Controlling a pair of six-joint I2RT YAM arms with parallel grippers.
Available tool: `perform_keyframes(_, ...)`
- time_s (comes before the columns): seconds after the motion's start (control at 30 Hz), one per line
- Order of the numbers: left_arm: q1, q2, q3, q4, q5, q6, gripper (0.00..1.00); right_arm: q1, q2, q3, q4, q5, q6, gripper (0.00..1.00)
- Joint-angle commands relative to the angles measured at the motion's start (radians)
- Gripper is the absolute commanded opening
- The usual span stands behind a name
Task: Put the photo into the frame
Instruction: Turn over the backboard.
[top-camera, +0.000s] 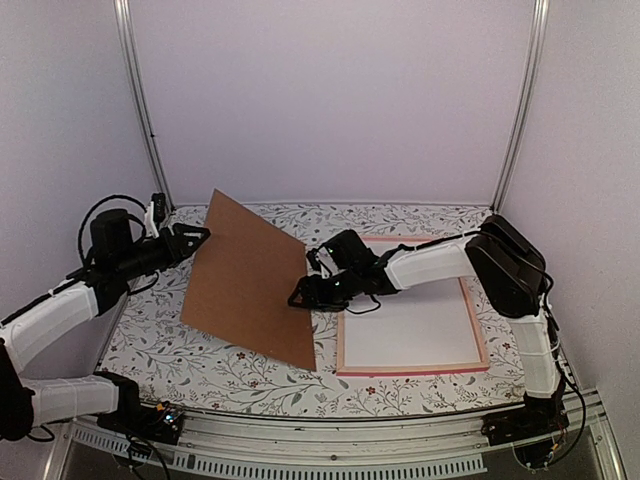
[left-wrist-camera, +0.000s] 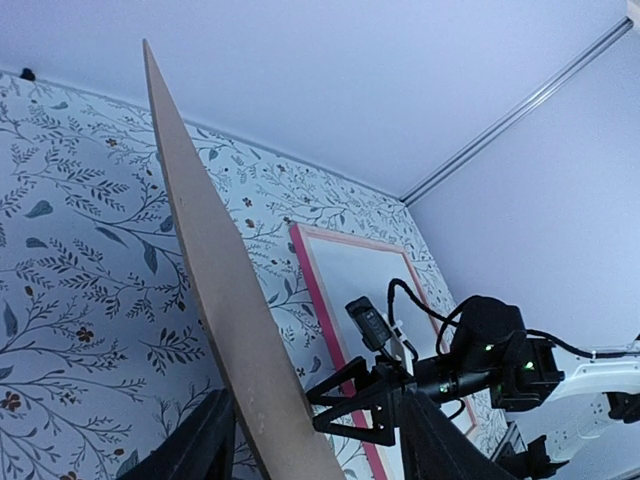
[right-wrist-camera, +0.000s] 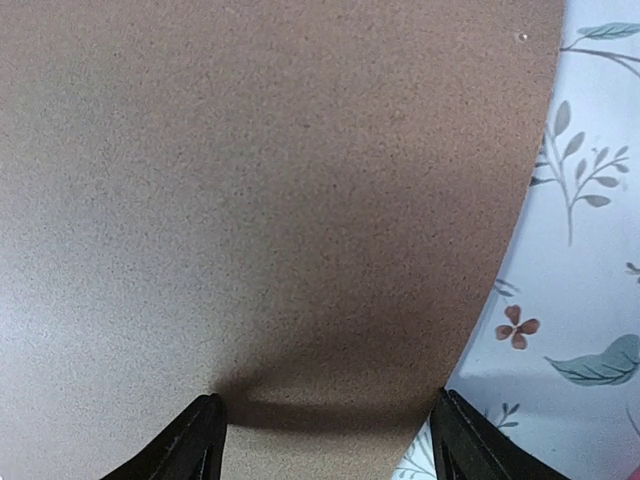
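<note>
Now the right gripper (top-camera: 300, 296) is standing with its jaws wide apart, and it is not pinching anything. Its two fingers (right-wrist-camera: 200, 440) are pointing at the flat brown face of the board (top-camera: 250, 280), which is filling almost all of its wrist view. I think it is propping the board near the right edge so the board is not flopping down. The left gripper (top-camera: 203, 237) is sitting at the board's upper left edge with its jaws partly apart. The thin edge is running between them, close against one finger, with a gap showing on the other side, so it is looking more like a rest than a squeeze. Between the two arms the board is tilting steeply, with its top corner up in the air and its near edge low by the flowery table (top-camera: 200, 350); I cannot tell if that edge is touching. My guess is the board is being held up because it is the photo and goes into the frame. Just to the right, the pink frame (top-camera: 412, 371) is lying flat on the table with a plain white sheet (top-camera: 410, 325) inside it. I cannot tell for sure where the photo is, but the main job is looking not yet done.
</note>
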Motion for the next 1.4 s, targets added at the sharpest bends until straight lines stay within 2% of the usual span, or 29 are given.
perform_keyframes(0.0, -0.095, -0.001, 0.036, -0.129, 0.045, 0.015, 0.58, 0.053, 0.055, -0.031, 0.138, -0.205, 0.021, 0.73)
perform_keyframes(0.4, -0.193, -0.013, 0.175, -0.363, -0.212, 0.061, 0.64, 0.072, 0.067, -0.05, 0.231, -0.264, 0.049, 0.72)
perform_keyframes(0.57, -0.223, -0.016, 0.192, -0.36, -0.201, 0.045, 0.68, 0.075, 0.067, -0.054, 0.264, -0.288, 0.059, 0.72)
perform_keyframes(0.77, -0.254, -0.02, 0.251, -0.432, -0.249, 0.051, 0.64, 0.071, 0.04, -0.068, 0.248, -0.265, 0.06, 0.72)
perform_keyframes(0.9, -0.274, -0.043, 0.281, -0.449, -0.277, 0.056, 0.65, 0.063, 0.019, -0.059, 0.217, -0.274, 0.062, 0.73)
perform_keyframes(1.1, -0.293, -0.039, 0.305, -0.408, -0.192, 0.053, 0.7, 0.023, -0.037, -0.057, 0.164, -0.276, 0.063, 0.75)
perform_keyframes(1.37, -0.334, -0.006, 0.342, -0.376, -0.168, 0.052, 0.71, -0.039, -0.14, -0.062, 0.094, -0.272, 0.061, 0.78)
